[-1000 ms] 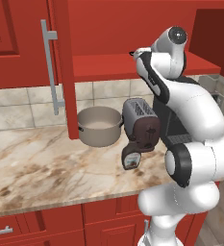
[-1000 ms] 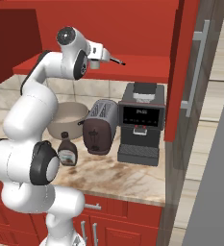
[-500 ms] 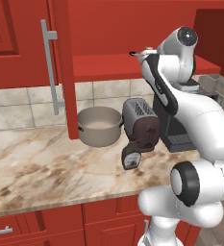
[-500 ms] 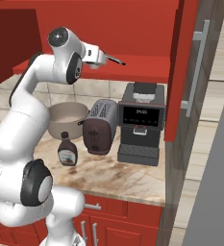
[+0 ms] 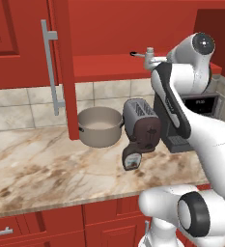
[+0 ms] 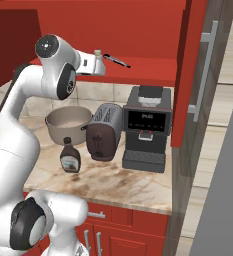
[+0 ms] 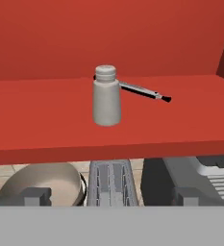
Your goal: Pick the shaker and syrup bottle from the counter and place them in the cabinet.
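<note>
Since a second ago, the arm is drawing back from the cabinet (image 5: 133, 67), its upper joints shifting away from the shelf edge while the shaker (image 7: 106, 96) is staying put on the red inner shelf. That shaker is standing upright near the front lip of the shelf, with a thin dark rod (image 7: 143, 91) lying just behind it and pointing off to one side. The gripper (image 7: 111, 194) is sitting wide open and holding nothing; in the hand view its two dark fingertips are showing low in the picture, below the shelf front, with the shaker straight ahead of them and clear of both. From the left base view the shaker (image 5: 149, 52) is showing just beyond the robot's wrist, at the shelf edge. Down on the surface (image 5: 46, 164), the syrup bottle (image 5: 131, 157) is standing in front of the toaster (image 5: 141, 123), with a grey pot (image 5: 100, 126) beside the toaster and a black coffee machine (image 6: 147, 127) on its other side.
</note>
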Robot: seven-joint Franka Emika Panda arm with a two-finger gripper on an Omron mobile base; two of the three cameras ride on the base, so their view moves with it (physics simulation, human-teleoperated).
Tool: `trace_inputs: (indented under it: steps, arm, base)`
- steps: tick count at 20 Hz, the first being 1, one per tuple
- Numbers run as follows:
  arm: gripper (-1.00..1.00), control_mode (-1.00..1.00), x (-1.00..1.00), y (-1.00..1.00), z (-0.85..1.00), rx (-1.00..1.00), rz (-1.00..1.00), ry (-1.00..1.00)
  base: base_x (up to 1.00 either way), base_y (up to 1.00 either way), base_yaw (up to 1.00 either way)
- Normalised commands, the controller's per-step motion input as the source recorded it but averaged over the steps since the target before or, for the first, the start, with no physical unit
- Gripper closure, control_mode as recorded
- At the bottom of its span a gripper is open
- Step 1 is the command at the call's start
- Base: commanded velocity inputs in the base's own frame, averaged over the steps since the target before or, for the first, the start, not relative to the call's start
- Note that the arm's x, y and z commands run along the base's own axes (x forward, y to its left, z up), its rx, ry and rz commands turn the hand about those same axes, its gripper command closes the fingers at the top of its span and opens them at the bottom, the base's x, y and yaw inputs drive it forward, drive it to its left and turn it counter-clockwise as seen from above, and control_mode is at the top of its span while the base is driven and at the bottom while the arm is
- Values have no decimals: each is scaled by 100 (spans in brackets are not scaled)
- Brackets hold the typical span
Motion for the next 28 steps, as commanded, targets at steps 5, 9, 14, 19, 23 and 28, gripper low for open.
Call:
trace_inputs:
  steps: [5,9,14,19,23,28]
  arm:
    - [-100,-100,-66,3,0,0,1,0]
    - [-100,-100,-62,8,-11,0,2,0]
    - [-100,-100,-61,11,-26,0,5,0]
    - [-100,-100,-51,17,-34,0,7,0]
    - [-100,-100,-34,17,-41,0,9,-1]
    - [-100,-100,-28,18,-42,0,8,0]
  base:
    - [0,0,0]
    - [0,0,0]
    - [0,0,0]
    - [0,0,0]
    - [0,0,0]
    - [0,0,0]
